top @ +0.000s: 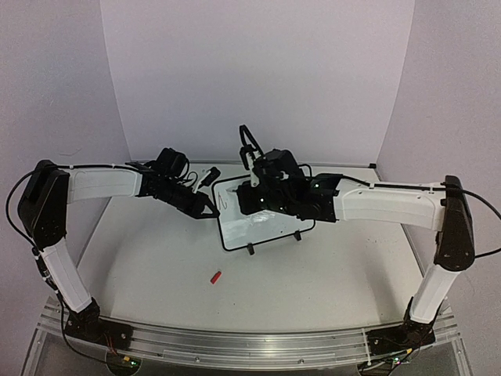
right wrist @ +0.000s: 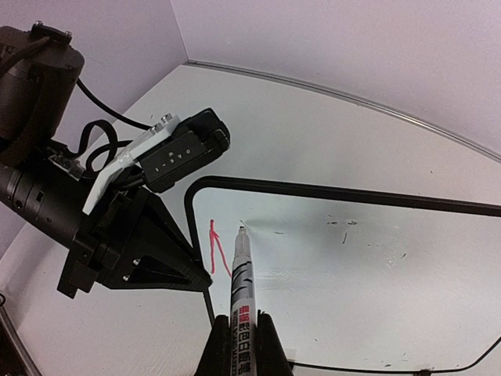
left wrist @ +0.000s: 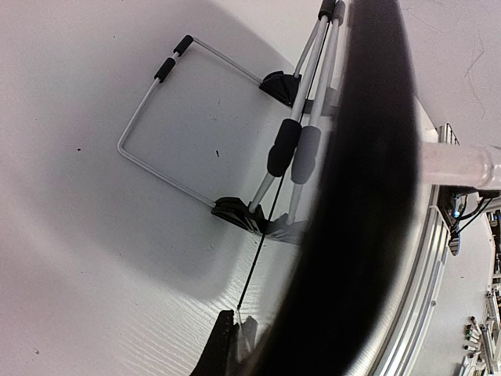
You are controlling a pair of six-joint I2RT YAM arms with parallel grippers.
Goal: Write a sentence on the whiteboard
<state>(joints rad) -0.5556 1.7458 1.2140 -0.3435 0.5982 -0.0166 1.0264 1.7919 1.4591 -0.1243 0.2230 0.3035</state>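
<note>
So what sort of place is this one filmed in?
Probably a robotics lab cell: plain pale backdrop walls around a white table, an aluminium mounting rail at its near edge, a small whiteboard propped on it.

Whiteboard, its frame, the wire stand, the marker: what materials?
Whiteboard: glossy white face, likely a coated sheet; it shows glare. Frame: thin matte black, probably plastic. Stand: silvery wire, seemingly metal, with black foam-like sleeves. Marker: pale barrel with printed lettering, likely plastic.
</note>
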